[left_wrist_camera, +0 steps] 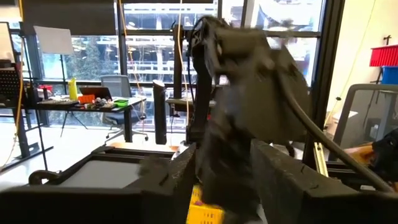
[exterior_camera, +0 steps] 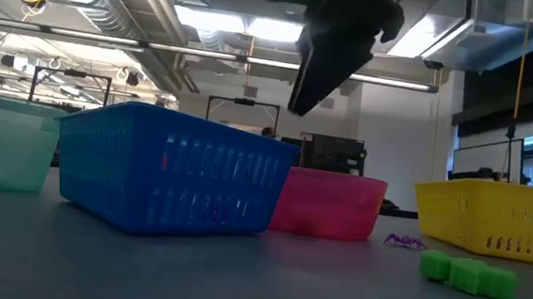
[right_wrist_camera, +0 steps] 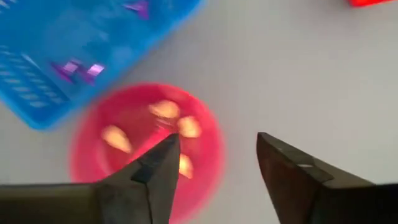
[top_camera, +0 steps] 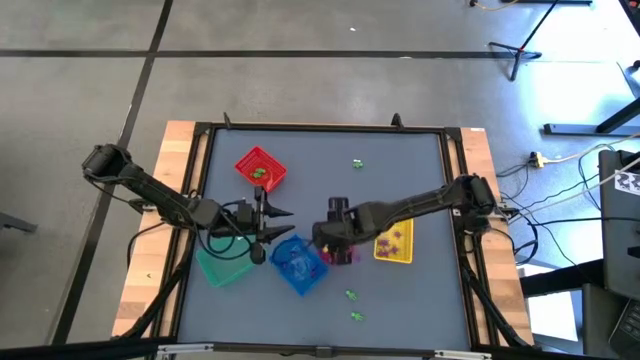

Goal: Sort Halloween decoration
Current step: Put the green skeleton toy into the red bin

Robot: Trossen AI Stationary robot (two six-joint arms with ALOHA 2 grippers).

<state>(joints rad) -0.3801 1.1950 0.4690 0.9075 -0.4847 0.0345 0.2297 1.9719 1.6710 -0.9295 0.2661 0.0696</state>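
Right tool (right_wrist_camera: pixel 214 171) is hanging just over the pink bowl (right_wrist_camera: pixel 146 152), fingers standing apart with nothing between them; cream trinkets (right_wrist_camera: pixel 166 111) are lying in the bowl, just beyond the fingertips. Looks like a drop step. To do it well: be keeping the tool centred over the bowl, not its rim, so nothing bounces out onto the tabletop (top_camera: pixel 420 165), and be lifting straight up clear of the blue basket (top_camera: pixel 298 264) touching the bowl's side.

Left tool (top_camera: pixel 265 222) is sitting just beside the blue basket, toward the red basket (top_camera: pixel 260 169), fingers looking parted and empty; the teal basket (top_camera: pixel 222 266) is on the blue basket's far side from the bowl.

Purple trinkets (right_wrist_camera: pixel 78 70) are resting inside the blue basket. Loose green trinkets (exterior_camera: pixel 469 274) are still lying on the tabletop near the yellow basket (exterior_camera: pixel 500 218), well apart from both tools; a purple spider (exterior_camera: pixel 403 242) is lying between them and the pink bowl.
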